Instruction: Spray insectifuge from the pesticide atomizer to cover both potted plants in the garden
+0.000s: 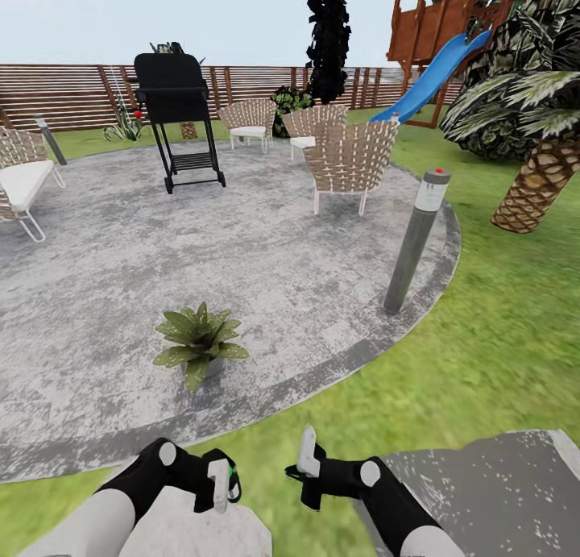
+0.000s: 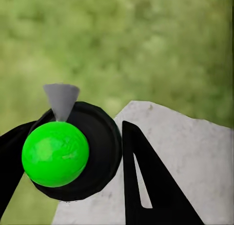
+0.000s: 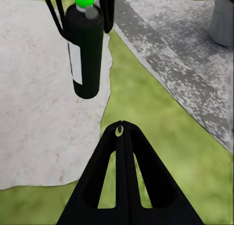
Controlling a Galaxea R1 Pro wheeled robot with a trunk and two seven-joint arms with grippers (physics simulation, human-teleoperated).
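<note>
The paved patch (image 1: 306,283) is curving open ahead, one potted plant (image 1: 198,343) sitting near its edge. The left gripper (image 1: 219,483) is clamping the dark bottle (image 3: 87,51), its top glowing green; the right gripper (image 1: 306,460) is pinched together, holding nothing.

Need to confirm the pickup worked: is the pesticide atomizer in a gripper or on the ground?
In a gripper. In the right wrist view the pesticide atomizer hangs clear of the ground, clamped by the left gripper.

A potted plant (image 1: 199,343) is seen on the paved patch (image 1: 121,267) at eleven o'clock. A grill (image 1: 177,118) and chairs (image 1: 348,164) are placed beyond, a bollard (image 1: 415,243) at one o'clock.
</note>
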